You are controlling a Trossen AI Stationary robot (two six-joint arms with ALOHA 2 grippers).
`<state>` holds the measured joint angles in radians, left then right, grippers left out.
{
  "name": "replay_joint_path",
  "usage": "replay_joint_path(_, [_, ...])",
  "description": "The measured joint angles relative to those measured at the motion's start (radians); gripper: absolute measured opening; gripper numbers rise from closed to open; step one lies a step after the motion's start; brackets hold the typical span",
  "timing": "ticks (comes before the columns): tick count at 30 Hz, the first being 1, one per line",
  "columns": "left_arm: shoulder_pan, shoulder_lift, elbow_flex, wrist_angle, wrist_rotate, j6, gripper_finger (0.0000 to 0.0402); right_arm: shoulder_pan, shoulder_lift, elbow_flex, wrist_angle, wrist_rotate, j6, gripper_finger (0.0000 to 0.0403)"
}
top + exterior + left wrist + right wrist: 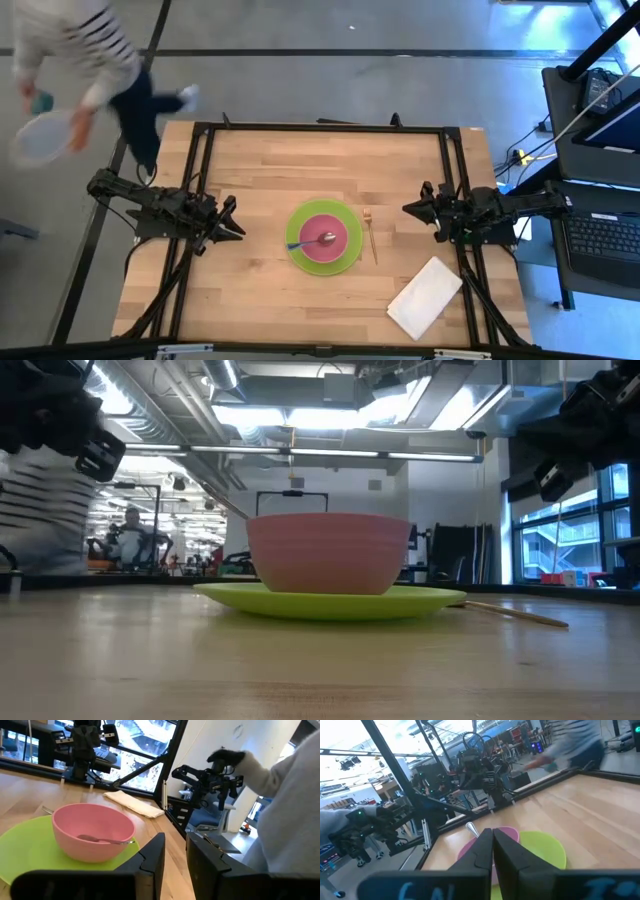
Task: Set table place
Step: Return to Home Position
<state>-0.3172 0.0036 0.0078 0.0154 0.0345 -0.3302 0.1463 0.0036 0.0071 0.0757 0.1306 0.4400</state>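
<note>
**Heavy fixed top, place laid**

Rigid plank-wood table (250, 290), black-railed, filling the workspace: judged too heavy to lift, nothing to grip. Centred on it, smooth green plate (296, 228) bearing round pink bowl (335, 252), likely light plastic; spoon (322, 239) inside, thin fork (369, 235) just right, soft napkin (425, 297) near. Left gripper (232, 224) narrowly parted, empty; right gripper (410, 208) closed, empty, flanking the plate.

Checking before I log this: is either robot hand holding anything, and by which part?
Nothing is held. The left hand is open and empty; the right hand is shut on nothing. The metal spoon lies in the round pink bowl.
</note>
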Motion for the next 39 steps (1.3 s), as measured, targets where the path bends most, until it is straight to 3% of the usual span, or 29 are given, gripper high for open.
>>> replay_joint_path(39, [0.001,0.003,0.0,0.0,0.0,0.0,0.0015,0.0,0.009,0.0,-0.036,0.0,0.002,0.0016])
